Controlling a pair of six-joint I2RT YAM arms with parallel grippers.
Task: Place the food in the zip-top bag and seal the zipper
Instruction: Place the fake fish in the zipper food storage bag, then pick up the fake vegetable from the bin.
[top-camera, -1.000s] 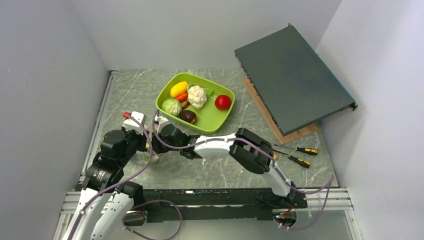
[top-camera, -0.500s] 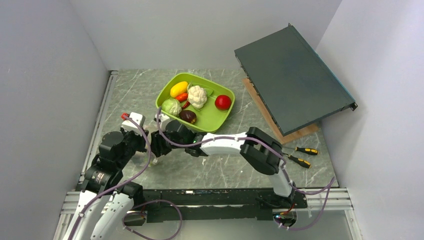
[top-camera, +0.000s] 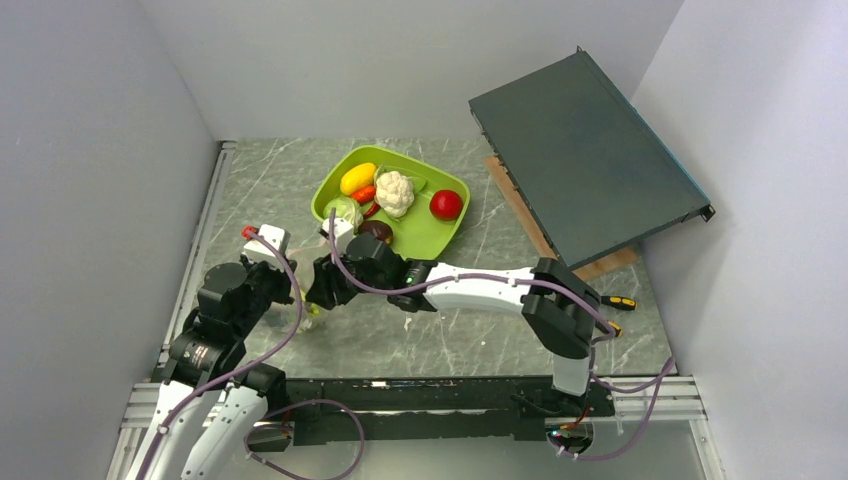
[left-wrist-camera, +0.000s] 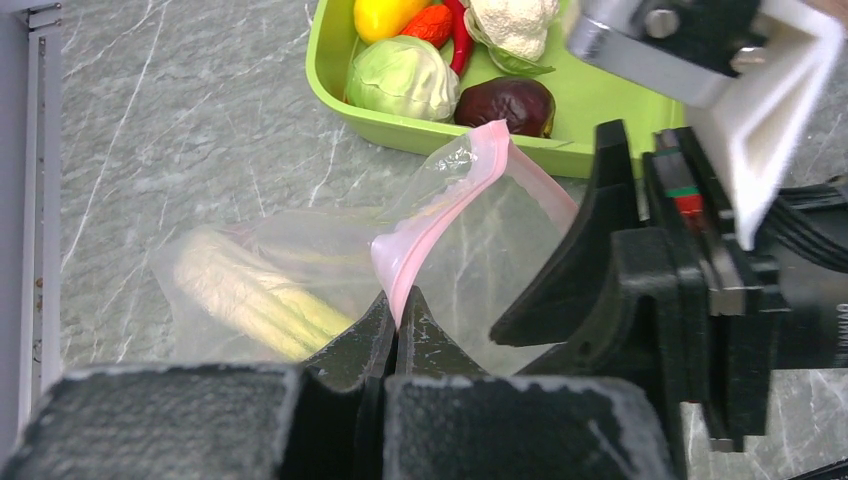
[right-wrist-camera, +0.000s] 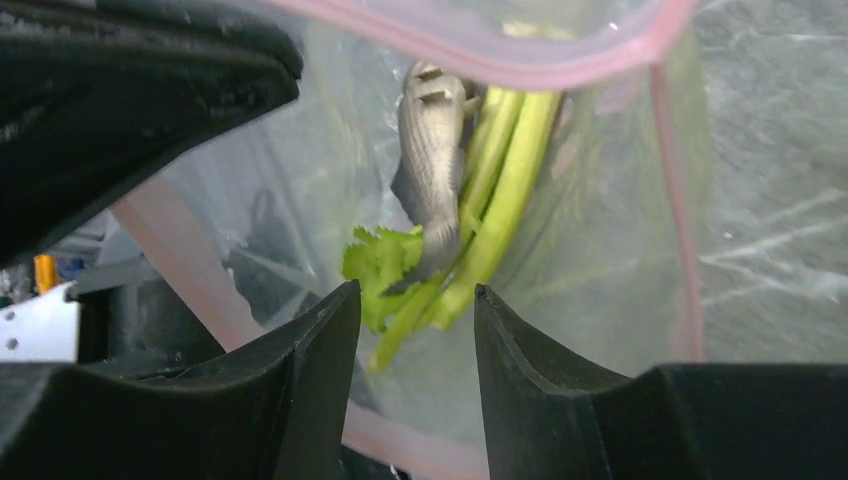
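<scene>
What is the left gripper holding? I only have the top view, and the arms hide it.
Observer: The left wrist view shows the left gripper shut on the bag, pinching its pink zipper rim.
Operator: Anything inside the bag?
Observer: Yes, a few leafy stalks lie in it, seen through the open mouth.
Operator: And the right gripper?
Observer: The right gripper is open and empty, pointing into the bag's mouth.
</scene>
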